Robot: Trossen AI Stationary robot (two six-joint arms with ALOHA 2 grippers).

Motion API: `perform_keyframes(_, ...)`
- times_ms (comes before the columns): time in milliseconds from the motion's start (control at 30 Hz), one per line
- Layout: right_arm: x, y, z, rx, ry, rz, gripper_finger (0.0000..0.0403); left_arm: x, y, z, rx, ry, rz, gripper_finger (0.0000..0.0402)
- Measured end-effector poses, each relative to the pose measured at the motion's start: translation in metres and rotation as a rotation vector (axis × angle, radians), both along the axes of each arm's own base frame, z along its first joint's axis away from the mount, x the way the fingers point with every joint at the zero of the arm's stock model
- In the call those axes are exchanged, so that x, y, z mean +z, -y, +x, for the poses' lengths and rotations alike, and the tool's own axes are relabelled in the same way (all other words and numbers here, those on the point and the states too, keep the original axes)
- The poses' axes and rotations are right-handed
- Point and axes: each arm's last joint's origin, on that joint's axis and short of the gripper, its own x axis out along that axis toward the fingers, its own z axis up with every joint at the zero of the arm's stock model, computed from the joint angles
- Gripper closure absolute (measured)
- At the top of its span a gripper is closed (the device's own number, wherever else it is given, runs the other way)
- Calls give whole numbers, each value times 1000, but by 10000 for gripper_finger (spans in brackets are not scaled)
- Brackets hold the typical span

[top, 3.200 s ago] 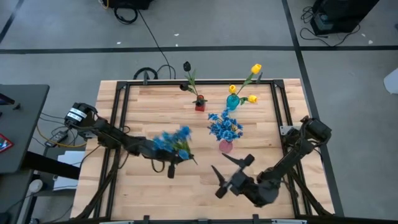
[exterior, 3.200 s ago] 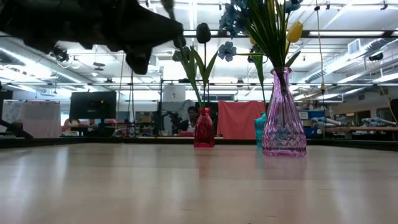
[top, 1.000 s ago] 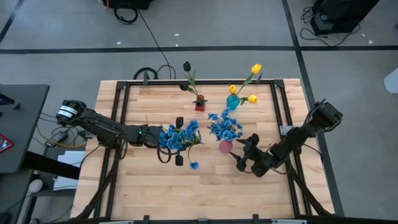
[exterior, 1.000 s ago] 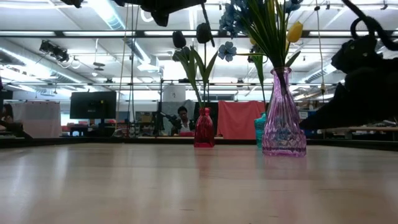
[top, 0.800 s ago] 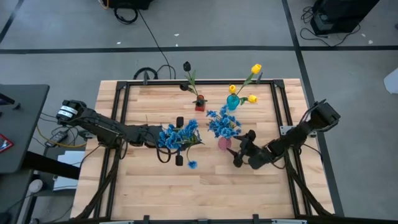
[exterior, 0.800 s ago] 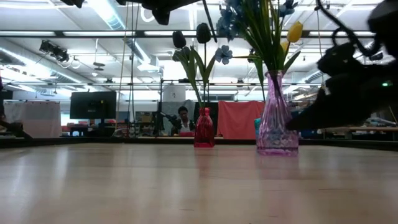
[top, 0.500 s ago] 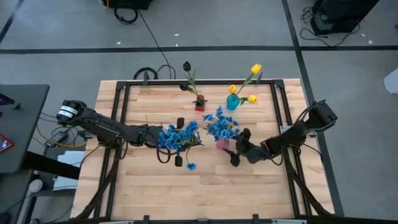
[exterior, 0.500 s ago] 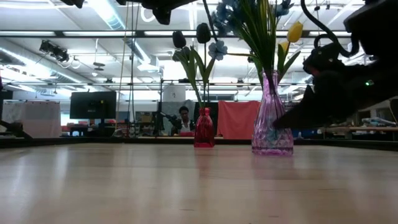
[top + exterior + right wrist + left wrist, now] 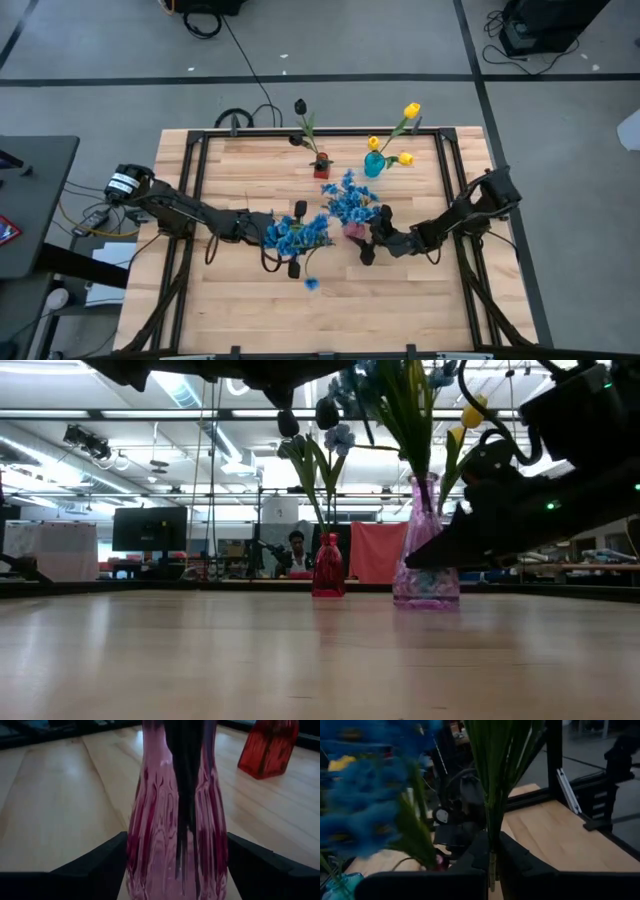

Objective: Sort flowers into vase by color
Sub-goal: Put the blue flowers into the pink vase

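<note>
Wood table (image 9: 420, 300); pink vase (image 9: 177, 827) between right end effector (image 9: 175, 865) fingers.

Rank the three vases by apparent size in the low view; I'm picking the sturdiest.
1. Pink vase, clearly largest, though nearer the camera.
2. Red vase.
3. Teal vase: hidden here, so unranked.

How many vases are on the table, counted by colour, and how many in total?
Pink vases: 1
Red vases: 1
Teal vases: 1
Total: 3
</note>
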Motion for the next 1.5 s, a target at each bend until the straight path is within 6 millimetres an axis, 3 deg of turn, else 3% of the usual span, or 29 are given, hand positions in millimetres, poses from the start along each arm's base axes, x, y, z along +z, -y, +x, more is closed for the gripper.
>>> perform_keyframes(133, -3, 0, 10, -13, 33, 1, 107, 4, 3, 2, -2, -17, 9, 380)
perform_keyframes(467, -8, -9, 42, -3, 62, -26, 90, 7, 32, 11, 83, -93, 143, 380)
perform_keyframes(667, -7, -14, 62, 3, 69, -50, 103, 12, 33, 14, 159, -64, 180, 380)
perform_keyframes(933, -5, -16, 68, -6, 53, -75, 95, 16, 29, 17, 263, -27, 197, 380)
perform_keyframes(1200, -5, -15, 68, -12, 51, -75, 96, 26, 30, 31, 300, -124, 196, 380)
perform_keyframes(1500, -5, -15, 68, -18, 56, -63, 95, 18, 29, 41, 335, -163, 226, 380)
